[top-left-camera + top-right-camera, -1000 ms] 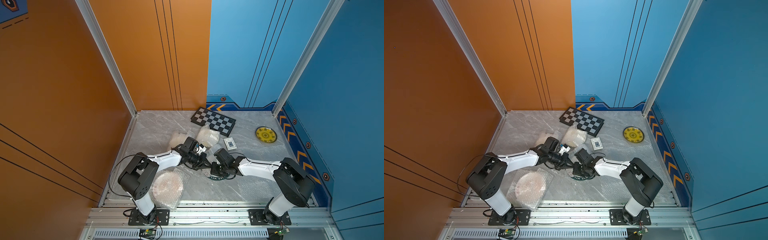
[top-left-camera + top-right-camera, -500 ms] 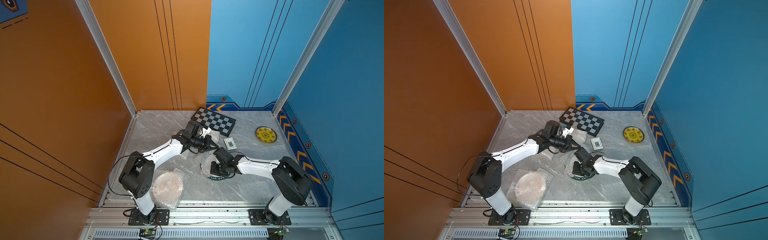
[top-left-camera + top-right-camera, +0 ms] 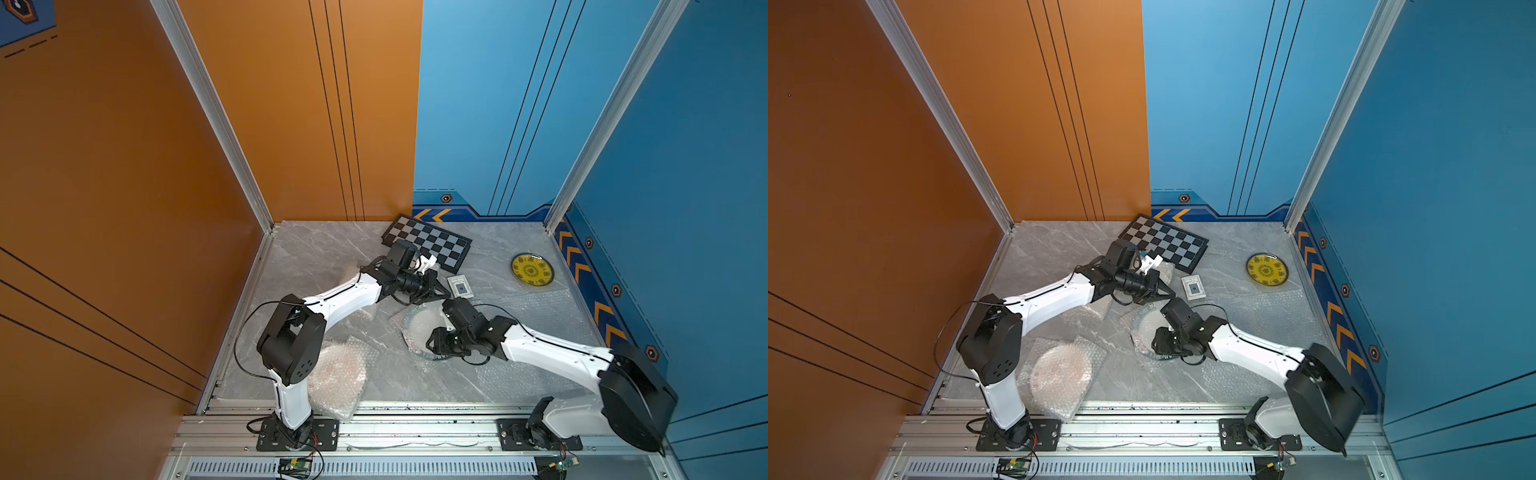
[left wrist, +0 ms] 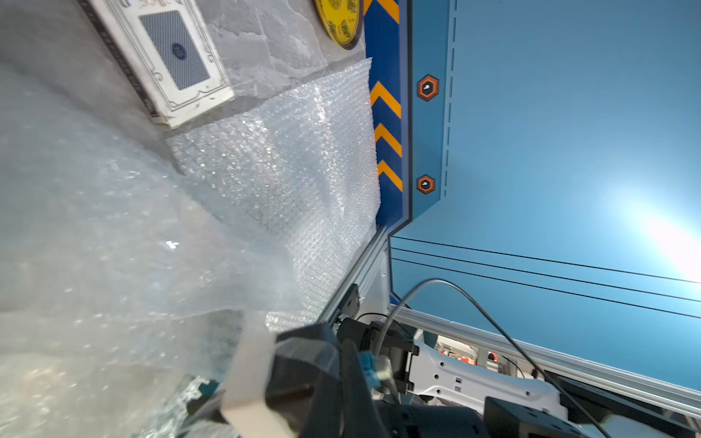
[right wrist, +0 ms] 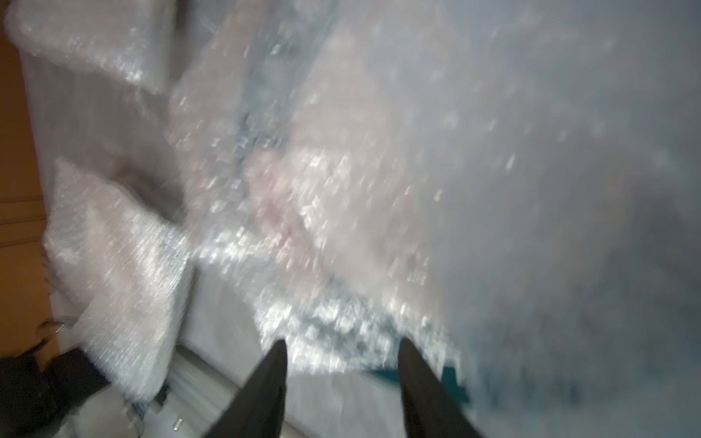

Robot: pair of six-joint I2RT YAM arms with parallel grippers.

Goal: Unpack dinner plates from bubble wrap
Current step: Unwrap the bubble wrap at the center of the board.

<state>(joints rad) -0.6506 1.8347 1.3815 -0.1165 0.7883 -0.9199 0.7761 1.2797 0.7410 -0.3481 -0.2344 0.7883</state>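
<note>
Grey marble tabletop [image 3: 316, 257]: yellow plate [image 3: 532, 270] sits bare at the far right, white plate [image 3: 420, 329] at centre is half out of its bubble wrap [image 4: 113, 246], and a third plate [image 3: 336, 370] up front is fully wrapped, so most work looks left. Left gripper [image 3: 444, 293] is clenched on the centre wrap. Right gripper [image 5: 339, 343] hangs empty, jaws apart, beside the white plate.

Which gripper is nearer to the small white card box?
Left. The left gripper is close beside the card box; the right gripper is farther, toward the front, over bubble wrap.
</note>
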